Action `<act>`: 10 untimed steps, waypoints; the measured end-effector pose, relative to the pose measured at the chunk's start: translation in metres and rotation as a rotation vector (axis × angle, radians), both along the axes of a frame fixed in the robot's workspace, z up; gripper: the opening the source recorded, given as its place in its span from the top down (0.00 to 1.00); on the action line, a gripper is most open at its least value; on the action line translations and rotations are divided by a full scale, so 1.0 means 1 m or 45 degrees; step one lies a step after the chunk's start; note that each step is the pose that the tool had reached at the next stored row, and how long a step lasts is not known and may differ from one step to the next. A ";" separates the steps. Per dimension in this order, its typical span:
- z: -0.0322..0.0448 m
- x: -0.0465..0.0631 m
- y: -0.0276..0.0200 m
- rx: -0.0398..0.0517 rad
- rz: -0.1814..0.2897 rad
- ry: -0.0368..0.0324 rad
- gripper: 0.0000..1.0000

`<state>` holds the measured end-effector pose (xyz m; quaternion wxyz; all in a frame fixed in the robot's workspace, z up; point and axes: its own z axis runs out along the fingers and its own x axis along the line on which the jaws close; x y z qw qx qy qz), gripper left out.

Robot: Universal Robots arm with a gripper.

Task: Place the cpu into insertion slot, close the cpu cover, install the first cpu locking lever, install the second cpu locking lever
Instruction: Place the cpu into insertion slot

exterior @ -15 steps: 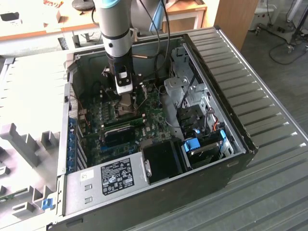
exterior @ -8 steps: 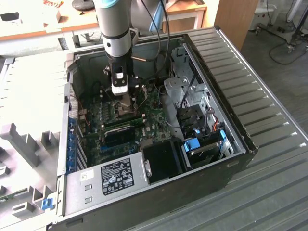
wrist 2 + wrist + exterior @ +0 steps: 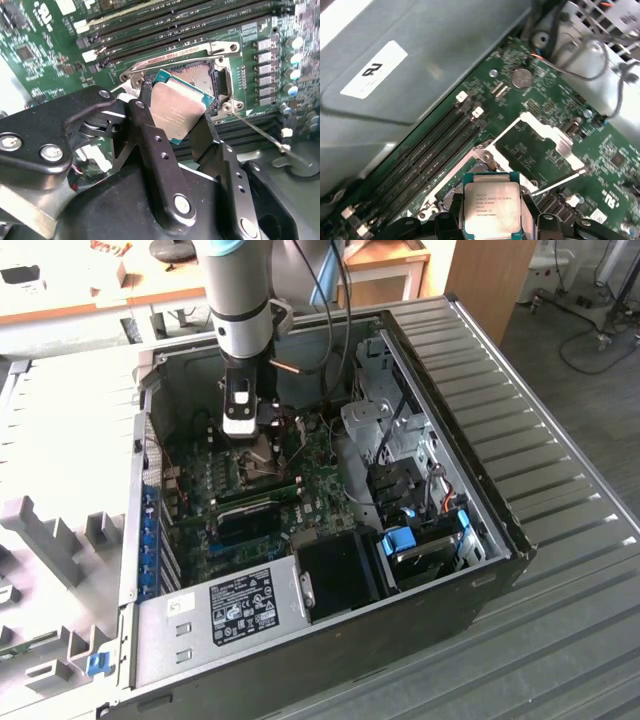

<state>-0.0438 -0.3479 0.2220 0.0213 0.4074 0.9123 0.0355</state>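
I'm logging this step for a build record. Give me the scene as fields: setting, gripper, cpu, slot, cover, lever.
setting: open computer case, motherboard exposed
gripper: shut on the cpu, gripping two opposite edges
cpu: held over the slot, not seated
slot: pin field bare, partly hidden by the cpu
cover: open, folded back from the slot
lever: thin rod angled away from the slot
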 end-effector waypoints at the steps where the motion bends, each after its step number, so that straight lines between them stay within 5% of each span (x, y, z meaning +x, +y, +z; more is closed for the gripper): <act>1: 0.0000 0.000 0.0000 0.000 -0.023 0.0000 0.46; 10: -0.0001 0.000 0.0000 0.000 -0.231 0.0001 0.46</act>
